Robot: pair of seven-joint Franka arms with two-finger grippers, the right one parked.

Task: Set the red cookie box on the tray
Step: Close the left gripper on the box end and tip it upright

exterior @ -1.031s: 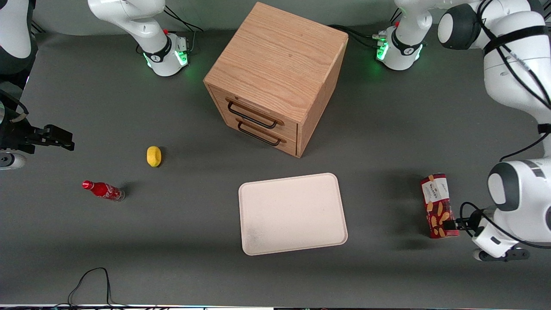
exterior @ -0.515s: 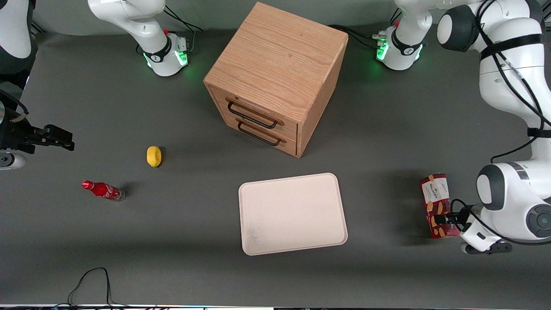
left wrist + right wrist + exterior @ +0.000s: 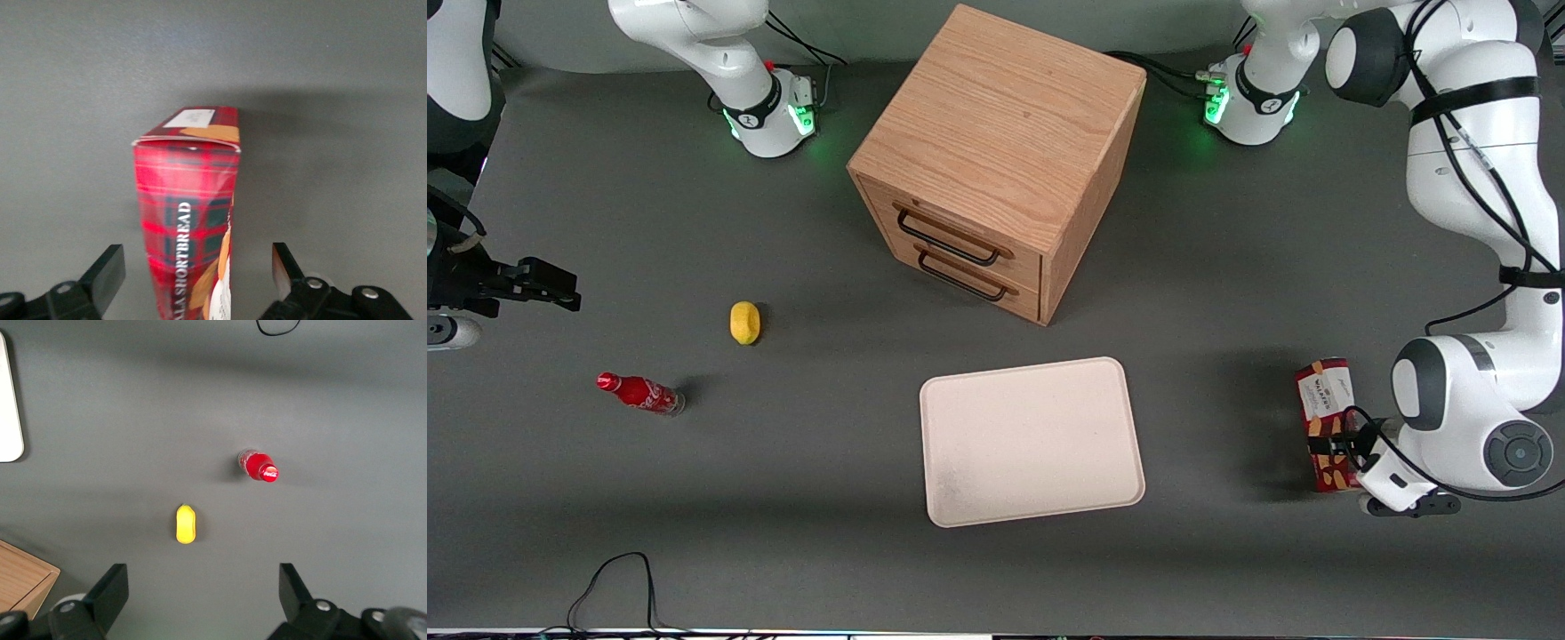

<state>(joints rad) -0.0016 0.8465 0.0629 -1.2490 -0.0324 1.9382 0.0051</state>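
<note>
The red cookie box lies on the grey table toward the working arm's end, white label end farther from the front camera. In the left wrist view the box shows its red tartan side. The left gripper is low over the box's middle. It is open, one finger on each side of the box, with a gap on both sides. The pale cream tray lies flat near the table's middle, well apart from the box, with nothing on it.
A wooden drawer cabinet stands farther from the front camera than the tray. A yellow lemon-like object and a small red soda bottle lie toward the parked arm's end. A black cable loops near the front edge.
The left gripper has moved in over the box, from its near end toward its middle, and its fingers now straddle it. The box and tray have not moved.
</note>
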